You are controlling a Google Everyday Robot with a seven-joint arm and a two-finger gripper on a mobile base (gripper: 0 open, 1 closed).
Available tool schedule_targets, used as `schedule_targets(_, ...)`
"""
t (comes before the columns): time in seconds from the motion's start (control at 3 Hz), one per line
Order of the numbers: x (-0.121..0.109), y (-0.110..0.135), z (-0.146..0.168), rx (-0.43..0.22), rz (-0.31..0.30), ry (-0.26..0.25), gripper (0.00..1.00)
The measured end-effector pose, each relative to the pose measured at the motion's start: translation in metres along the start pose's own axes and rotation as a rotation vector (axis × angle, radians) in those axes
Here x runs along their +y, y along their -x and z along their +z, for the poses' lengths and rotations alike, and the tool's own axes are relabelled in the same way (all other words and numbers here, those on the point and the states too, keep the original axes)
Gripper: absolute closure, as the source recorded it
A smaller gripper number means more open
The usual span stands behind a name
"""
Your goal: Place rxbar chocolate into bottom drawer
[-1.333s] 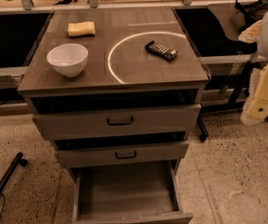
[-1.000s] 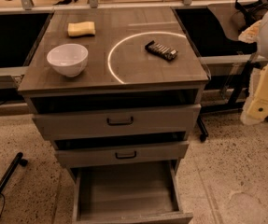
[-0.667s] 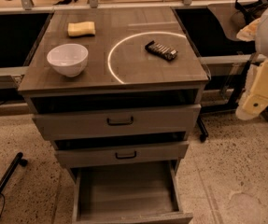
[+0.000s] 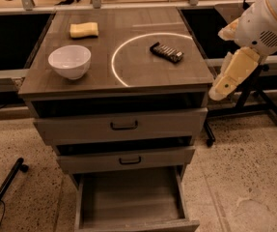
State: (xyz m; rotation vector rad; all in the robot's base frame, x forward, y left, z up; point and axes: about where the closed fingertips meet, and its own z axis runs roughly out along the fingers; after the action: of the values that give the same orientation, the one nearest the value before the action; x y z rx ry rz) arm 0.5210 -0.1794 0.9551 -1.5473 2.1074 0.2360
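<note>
A grey-brown wooden cabinet (image 4: 118, 88) with three drawers is the landmark here. On its top, toward the right and about midway back, lies the small flat rxbar chocolate in a dark wrapper with pale lettering (image 4: 166, 52). It lies flat and at a slant inside a thin pale ring marked on the top (image 4: 113, 61), with nothing touching it, so it looks set out for a grasp from above.

At the cabinet's foot, the deep, plain bottom drawer with no handle (image 4: 131, 199) stands pulled well out toward the camera. Its inside is bare, presumably so the bar can be dropped straight in. Above it, the two shallower drawers with black handles (image 4: 124, 125) sit partway open, less far than the bottom one, and do not overhang the open box.

The robot's cream-coloured gripper (image 4: 223, 83) hangs off the cabinet's right side, just beyond the top's front right corner and clear of it, holding nothing. It is wide open. I judge the pick has not yet begun.

On the cabinet's left half sit a white round bowl (image 4: 69, 61) and, behind it, a yellow sponge (image 4: 84, 29), both well apart from the bar.
</note>
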Motion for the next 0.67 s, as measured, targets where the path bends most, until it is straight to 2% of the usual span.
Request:
schedule_targets(0.33,0.000,0.000,0.000,0.000,0.000,0.000,0.00)
schedule_targets(0.67,-0.014,0.004,0.010,-0.035,0.002,-0.016,0.00)
